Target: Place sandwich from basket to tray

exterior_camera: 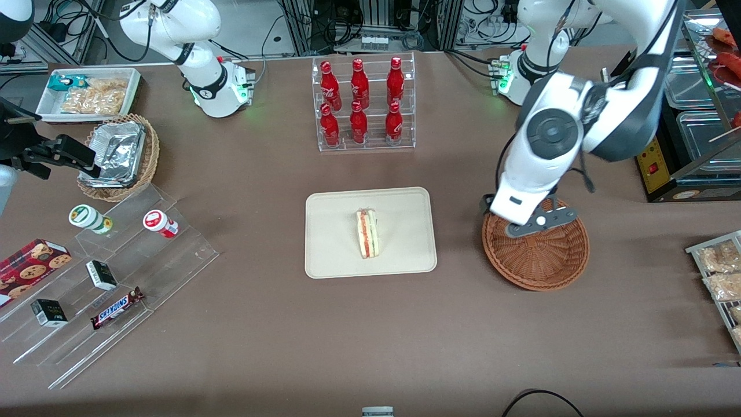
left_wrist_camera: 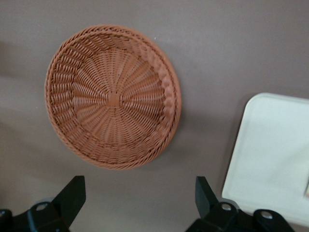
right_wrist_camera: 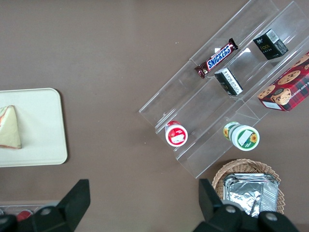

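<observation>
the placing step looks done: the sandwich (exterior_camera: 368,233) lies on its side near the middle of the tray (exterior_camera: 330,260), and the basket (exterior_camera: 550,266) beside the tray, toward the working arm's end of the counter (exterior_camera: 370,336), holds nothing. the claw (left_wrist_camera: 140,203) hangs above the basket's rim on the edge farther from the front camera, fingers spread wide and gripping nothing. what is left, by my reading, is only for the arm to lift clear and retire; nothing more needs grasping.

the sandwich is a soft triangular wedge of pale bread with a red and light filling stripe along its cut edge. the tray is smooth cream plastic, rectangular, with rounded corners and a low rim. the basket is round and shallow, reddish-brown wicker woven in spokes from a small central disc, with a braided rim. the counter is matte brown.
</observation>
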Robot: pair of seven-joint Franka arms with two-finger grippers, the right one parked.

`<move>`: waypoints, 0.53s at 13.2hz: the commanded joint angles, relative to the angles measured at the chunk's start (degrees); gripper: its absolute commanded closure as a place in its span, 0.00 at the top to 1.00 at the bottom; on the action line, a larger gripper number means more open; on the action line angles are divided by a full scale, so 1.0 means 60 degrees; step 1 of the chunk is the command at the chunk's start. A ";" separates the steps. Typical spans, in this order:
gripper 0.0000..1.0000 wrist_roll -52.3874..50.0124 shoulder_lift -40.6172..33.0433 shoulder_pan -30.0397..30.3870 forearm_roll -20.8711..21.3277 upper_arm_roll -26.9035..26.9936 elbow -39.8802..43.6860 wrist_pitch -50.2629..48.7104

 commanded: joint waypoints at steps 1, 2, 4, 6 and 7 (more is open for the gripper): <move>1.00 0.1299 -0.1104 -0.0002 -0.0693 0.0638 -0.0793 -0.0301; 1.00 0.1855 -0.1279 -0.0046 -0.0927 0.0946 -0.0778 -0.0650; 1.00 0.2706 -0.1660 -0.0527 -0.1236 0.1866 -0.0734 -0.1237; 1.00 0.3555 -0.1953 -0.0793 -0.1456 0.2514 -0.0690 -0.1750; 1.00 0.3995 -0.2041 -0.0794 -0.1471 0.2676 -0.0545 -0.2043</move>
